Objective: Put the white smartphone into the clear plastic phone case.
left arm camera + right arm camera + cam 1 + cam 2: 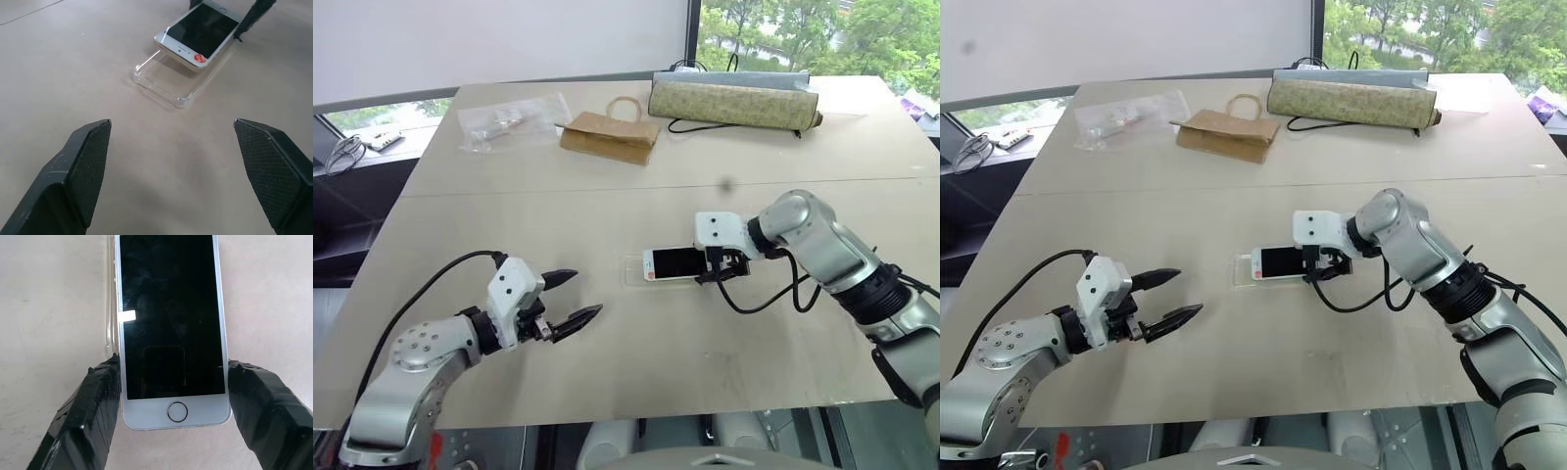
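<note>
Head view: white black-screened smartphone (672, 263) is seen mid-surface (636, 372), right gripper (720, 270) at its end; brown paper bag (609, 135) lies far behind. Left wrist: left gripper (173, 161) jaws apart, empty; phone partly overlaps the clear plastic phone case (168, 81). Right wrist: jaws clamped on phone sides.

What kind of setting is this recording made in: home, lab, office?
Probably an office or meeting room. A large pale table stands by tall windows with trees outside; a white roller blind covers one pane. A brown paper bag and a rolled mat lie on the table.
</note>
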